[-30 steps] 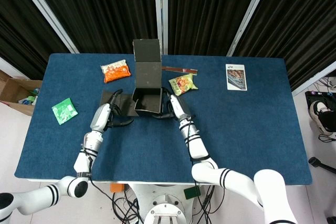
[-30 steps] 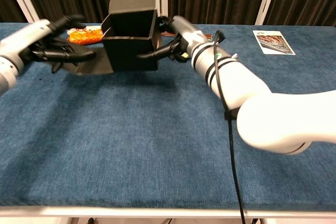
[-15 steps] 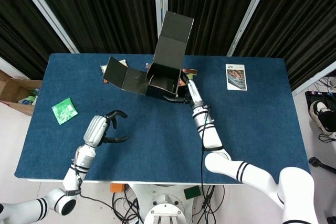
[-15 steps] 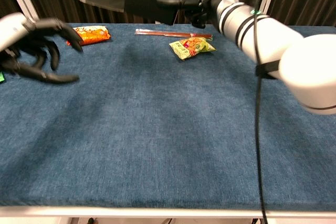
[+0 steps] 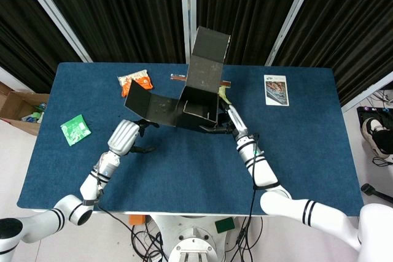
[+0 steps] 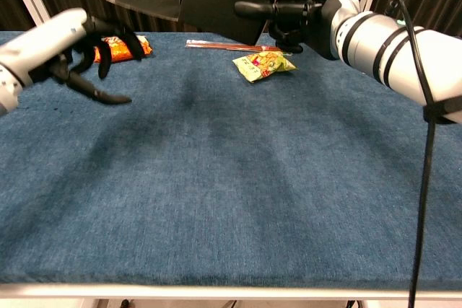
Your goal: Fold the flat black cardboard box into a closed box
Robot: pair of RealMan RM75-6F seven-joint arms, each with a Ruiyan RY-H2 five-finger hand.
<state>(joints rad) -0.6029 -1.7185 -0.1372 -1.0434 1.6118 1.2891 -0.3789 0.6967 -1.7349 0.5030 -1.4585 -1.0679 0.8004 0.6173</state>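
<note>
Box: black cardboard box (image 5: 195, 105) is hanging above the table (image 5: 295, 151), only part-folded, its body open at the top and showing a dull grey inside.
Lid flap: tall panel is standing up behind the body, leaning slightly to the right in the head view.
Side flap: long panel is sticking out to the left, just beyond the left hand's fingertips and apart from them.
Right hand (image 5: 226, 122): fingers are pinching the box's right wall, one dark finger lying along the outer face in the chest view (image 6: 289, 14).
Left hand (image 5: 126, 137): fingers are curling apart, holding nothing, hovering below the side flap (image 6: 79, 41).
Beyond the fingers: orange snack packet (image 5: 134, 82), green snack packet (image 6: 263, 64) and thin red stick (image 6: 231, 45) are lying on the blue cloth.
Far from both hands: green sachet (image 5: 75, 129) and printed card (image 5: 275, 89) are lying near opposite table edges.
</note>
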